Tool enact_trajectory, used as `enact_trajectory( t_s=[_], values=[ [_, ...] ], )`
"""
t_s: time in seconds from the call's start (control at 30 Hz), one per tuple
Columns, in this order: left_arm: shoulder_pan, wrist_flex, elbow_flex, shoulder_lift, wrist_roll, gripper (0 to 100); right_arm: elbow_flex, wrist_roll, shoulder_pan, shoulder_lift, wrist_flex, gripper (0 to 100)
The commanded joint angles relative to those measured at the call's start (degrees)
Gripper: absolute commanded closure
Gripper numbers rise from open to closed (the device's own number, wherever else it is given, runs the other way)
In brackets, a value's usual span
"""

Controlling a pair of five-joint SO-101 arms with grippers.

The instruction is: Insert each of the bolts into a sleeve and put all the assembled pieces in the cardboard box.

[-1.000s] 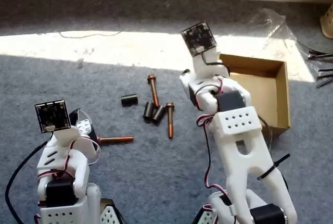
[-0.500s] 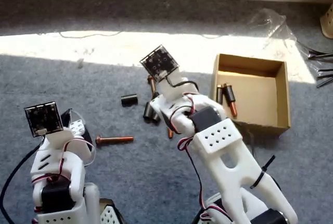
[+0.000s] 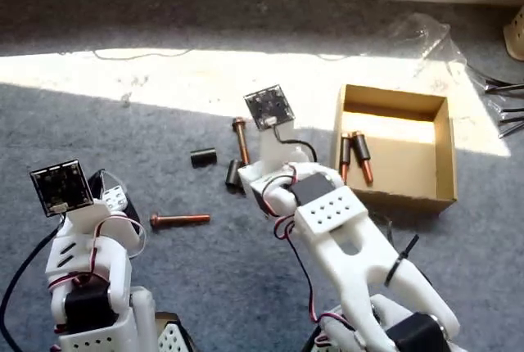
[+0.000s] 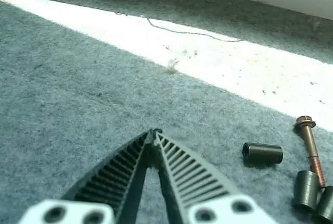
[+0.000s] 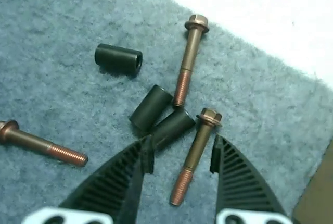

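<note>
your right gripper [image 5: 181,153] gapes empty astride a bolt [image 5: 194,152], 9 o'clock of the cardboard box [image 3: 448,149], evidently for pickup; left gripper [image 4: 154,134] closed, empty.

Three loose copper-coloured hex-head metal bolts [image 5: 190,60] are lying beside three short black cylindrical sleeves [image 5: 118,58]. Two bolt-in-sleeve assembled pieces [image 3: 362,154] are sitting in the one open brown cardboard box [image 3: 393,100]. Two white robot arms [image 3: 352,237] are standing at the near edge.
</note>
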Motion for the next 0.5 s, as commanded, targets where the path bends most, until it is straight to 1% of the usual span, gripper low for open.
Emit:
enact_trajectory(
  t_s=[0.0,0.13,0.27,0.33,0.47],
  values=[
    [-0.6,-1.4,-0.4,0.3,0.4,98,-12.3,-5.6,0.9,8.8,6.7,83.6],
    [-0.6,-1.4,-0.4,0.3,0.4,98,-25.5,-12.5,0.7,20.2,13.5,83.6],
    [-0.6,-1.4,-0.4,0.3,0.4,98,-37.9,-22.9,0.6,29.5,20.9,83.6],
    [-0.6,-1.4,-0.4,0.3,0.4,98,-43.2,-26.8,0.6,34.0,23.9,83.6],
    [-0.6,-1.4,-0.4,0.3,0.4,98,-51.5,-28.5,0.6,42.2,29.4,83.6]
  ],
)
